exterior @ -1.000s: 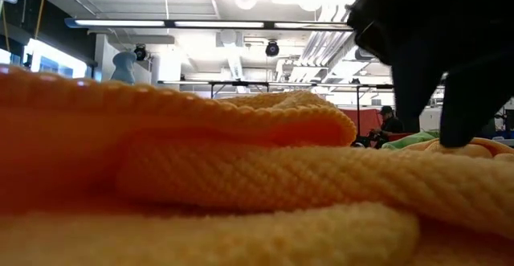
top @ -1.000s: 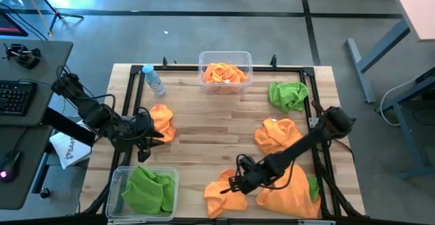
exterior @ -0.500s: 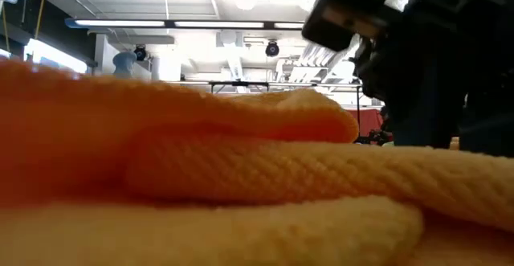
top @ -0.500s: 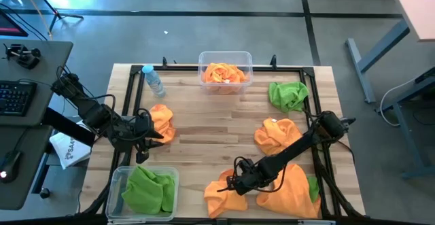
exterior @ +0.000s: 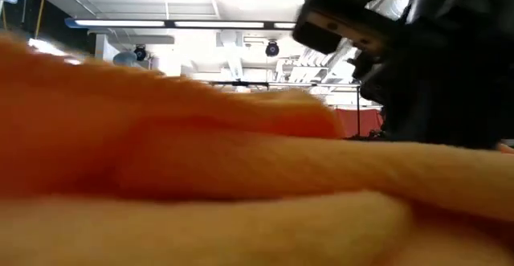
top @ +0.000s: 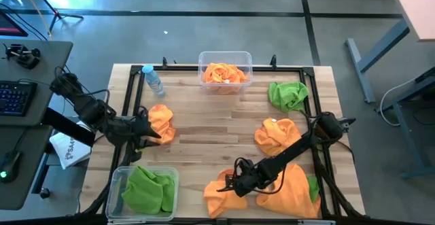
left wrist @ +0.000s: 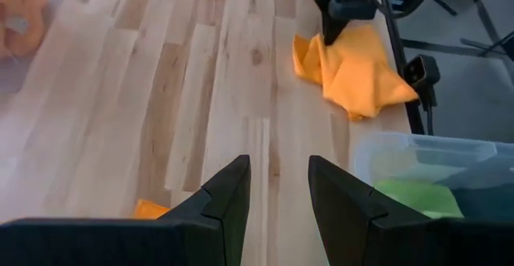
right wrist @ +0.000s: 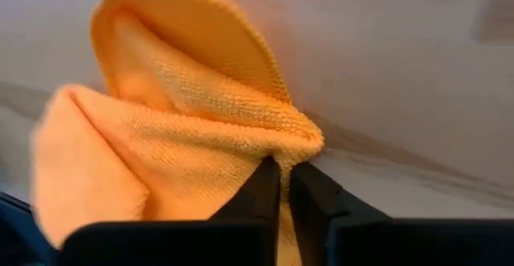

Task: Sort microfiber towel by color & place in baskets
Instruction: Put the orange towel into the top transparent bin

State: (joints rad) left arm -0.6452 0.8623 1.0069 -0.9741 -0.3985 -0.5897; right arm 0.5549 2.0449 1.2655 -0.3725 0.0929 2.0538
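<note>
My right gripper (top: pixel 228 185) is low over the near edge, shut on a crumpled orange microfiber towel (top: pixel 219 196) that lies beside a bigger orange one (top: pixel 293 189). My left gripper (top: pixel 141 132) is open at the table's left, just beside another orange towel (top: pixel 162 122), with bare wood between its fingers (left wrist: pixel 277 178). A fourth orange towel (top: pixel 277 135) and a green towel (top: pixel 287 94) lie at the right. The far basket (top: pixel 204 60) holds orange towels. The near-left basket (top: pixel 121 176) holds a green one. My right gripper pinches a raised fold of the orange towel (right wrist: pixel 303 144) between its two fingertips (right wrist: pixel 265 187). The fingers slant down at it from the table's right. The rest of the towel lies bunched and slack on the wood (top: pixel 216 199).
A clear water bottle (top: pixel 153 81) lies at the far left corner. A black rail frame (top: pixel 314 82) borders the table. A strip of green cloth (top: pixel 313 187) peeks out by the big orange towel. Bare wood (top: pixel 217 126) runs across the table's middle.
My right gripper has sunk onto the orange towel near the front edge and shut on a fold of it; the cloth there has bunched up between the fingers. My left gripper has stayed about where it was at the table's left, staying open.
</note>
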